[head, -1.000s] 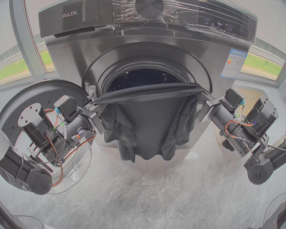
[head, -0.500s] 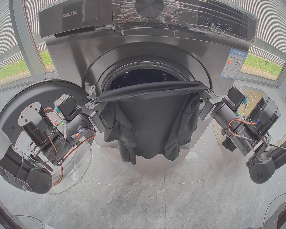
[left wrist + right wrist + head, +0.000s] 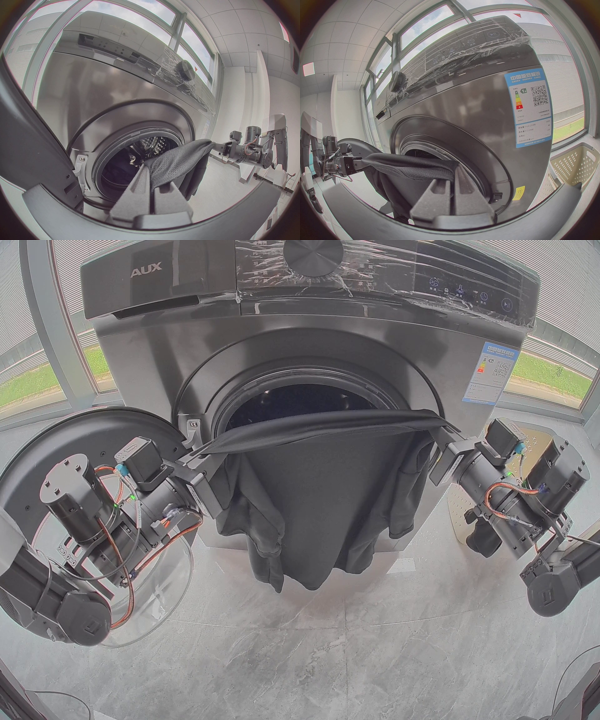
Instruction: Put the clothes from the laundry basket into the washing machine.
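The left hand (image 3: 201, 460) is closed tight on one end of a dark shirt (image 3: 312, 502), and the right hand (image 3: 439, 435) is clamped on the other end. The cloth's top edge is pulled into a taut band between them. In the left wrist view the two fingers (image 3: 137, 193) pinch a bunched fold of mesh-like fabric (image 3: 178, 159). The right wrist view shows the same kind of grip (image 3: 453, 184) on a rolled edge (image 3: 409, 167).

The rest of the shirt hangs down from that band (sleeves drooping on either side), with its hem above the grey tiled floor (image 3: 312, 652).

Just behind the shirt stands the washing machine (image 3: 156, 359). The stretched edge runs across the lower part of the round opening (image 3: 300, 399), and the drum is dark inside. The door (image 3: 75, 434) is swung wide open on the robot's left, behind the left arm.

A pale perforated laundry basket (image 3: 575, 162) sits on the floor beside the machine's right side, beyond the right arm. Windows (image 3: 550, 371) run behind the machine.
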